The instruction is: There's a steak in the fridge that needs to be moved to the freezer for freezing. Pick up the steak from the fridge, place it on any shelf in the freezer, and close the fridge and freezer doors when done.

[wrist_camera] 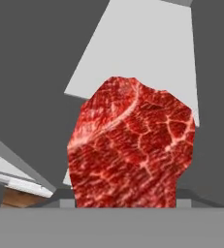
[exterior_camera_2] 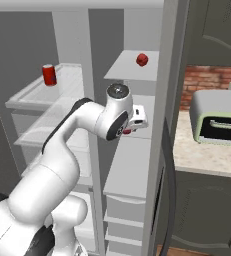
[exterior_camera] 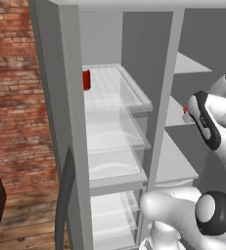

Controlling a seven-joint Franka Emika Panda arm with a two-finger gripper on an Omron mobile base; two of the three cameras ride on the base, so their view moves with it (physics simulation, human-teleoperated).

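Note:
The steak [wrist_camera: 133,145], a marbled dark red slab, looms large in the hand view and hides the fingertips. My gripper [exterior_camera_2: 131,128] is shut on the steak inside the freezer [exterior_camera_2: 132,165], the narrow section, just above a middle opaque grey shelf [exterior_camera_2: 129,170]. From the left, a sliver of the steak [exterior_camera: 185,109] shows at the gripper [exterior_camera: 185,114]. In the hand view a light grey shelf [wrist_camera: 147,43] lies behind the steak. The fridge [exterior_camera: 114,97] with its glass shelves is open. Both doors stand open: the fridge door [exterior_camera: 56,97] and the freezer door [exterior_camera_2: 168,100].
A red can [exterior_camera_2: 49,75] stands on the top glass shelf of the fridge. A small round red lump [exterior_camera_2: 142,59] sits on the upper freezer shelf. Beyond the freezer door a pale green appliance [exterior_camera_2: 217,117] rests on a counter [exterior_camera_2: 202,155]. A brick wall [exterior_camera: 11,97] is left of the fridge door.

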